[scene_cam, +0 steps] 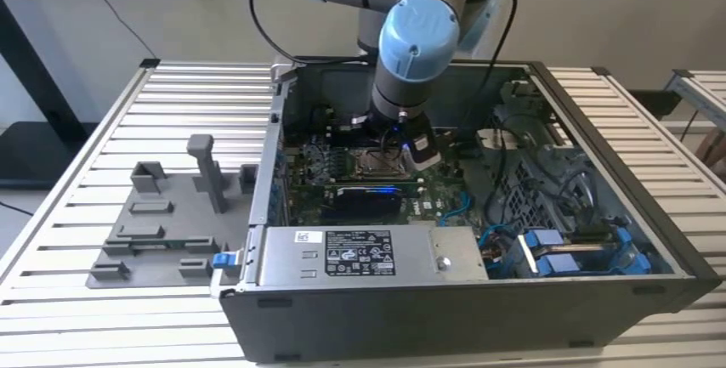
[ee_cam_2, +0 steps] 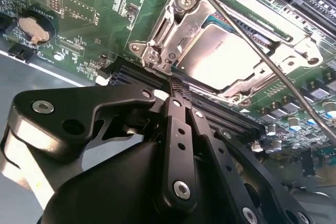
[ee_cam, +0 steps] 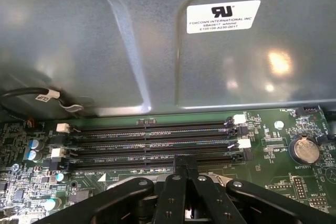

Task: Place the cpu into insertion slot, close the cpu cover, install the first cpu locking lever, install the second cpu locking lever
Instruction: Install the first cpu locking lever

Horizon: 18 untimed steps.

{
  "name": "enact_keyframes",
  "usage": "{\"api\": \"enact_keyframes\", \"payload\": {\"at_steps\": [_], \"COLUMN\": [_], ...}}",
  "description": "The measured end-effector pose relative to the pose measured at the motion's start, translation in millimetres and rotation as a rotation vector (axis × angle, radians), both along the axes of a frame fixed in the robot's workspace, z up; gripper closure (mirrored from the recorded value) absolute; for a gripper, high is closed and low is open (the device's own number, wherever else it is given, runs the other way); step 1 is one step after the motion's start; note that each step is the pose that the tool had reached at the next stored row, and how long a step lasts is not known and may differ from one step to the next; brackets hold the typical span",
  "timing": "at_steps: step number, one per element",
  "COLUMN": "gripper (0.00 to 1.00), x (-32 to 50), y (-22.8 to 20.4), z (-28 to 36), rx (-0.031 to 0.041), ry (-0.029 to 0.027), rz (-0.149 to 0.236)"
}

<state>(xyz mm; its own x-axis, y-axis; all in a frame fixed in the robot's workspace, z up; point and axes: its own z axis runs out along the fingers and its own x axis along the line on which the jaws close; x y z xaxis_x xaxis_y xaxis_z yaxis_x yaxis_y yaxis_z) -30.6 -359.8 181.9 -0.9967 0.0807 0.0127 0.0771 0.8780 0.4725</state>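
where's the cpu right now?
The cpu sits in the insertion slot under the closed cpu cover, seen in the second wrist view, with the gripper shut just at the socket's edge beside the memory slots.

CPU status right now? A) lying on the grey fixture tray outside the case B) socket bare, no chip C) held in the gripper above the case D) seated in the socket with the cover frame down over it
D: in the second wrist view the cpu lies in the insertion slot with the cpu cover framing its edges; the gripper, fingers together, holds nothing.
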Motion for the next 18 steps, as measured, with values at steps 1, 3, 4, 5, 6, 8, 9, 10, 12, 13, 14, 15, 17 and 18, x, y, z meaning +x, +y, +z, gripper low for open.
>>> {"api": "enact_keyframes", "payload": {"at_steps": [1,3,4,5,6,8,9,10,12,13,14,15,17,18], "gripper": [0.89,0.89,0.89,0.89,0.89,0.89,0.89,0.89,0.89,0.89,0.89,0.89,0.89,0.89], "x": [0.5,1.7,1.7,1.7,1.6,1.6,1.7,1.9,2.0,2.1,2.3,2.4,2.4,2.4], "y": [0.0,0.6,0.6,0.4,0.3,0.1,0.2,0.2,0.2,0.2,0.3,0.4,0.3,0.4], "z": [-0.1,-1.2,-1.2,-1.0,-0.9,-0.9,-0.9,-1.0,-1.1,-1.1,-1.1,-1.1,0.2,1.7], "rx": [0.0,0.0025,0.0017,0.001,0.0013,0.0056,0.0076,0.0093,0.0154,0.0187,0.021,0.0215,0.0218,0.0223], "ry": [-0.0001,-0.0017,-0.0012,-0.0008,-0.0004,-0.0002,-0.0002,-0.0003,-0.0005,-0.0004,-0.0004,-0.0005,0.0,0.0], "rz": [0.0,0.0,0.0,0.0,0.0,0.0,0.0,0.0,0.0,0.0,0.0,0.0,0.0,0.0]}}
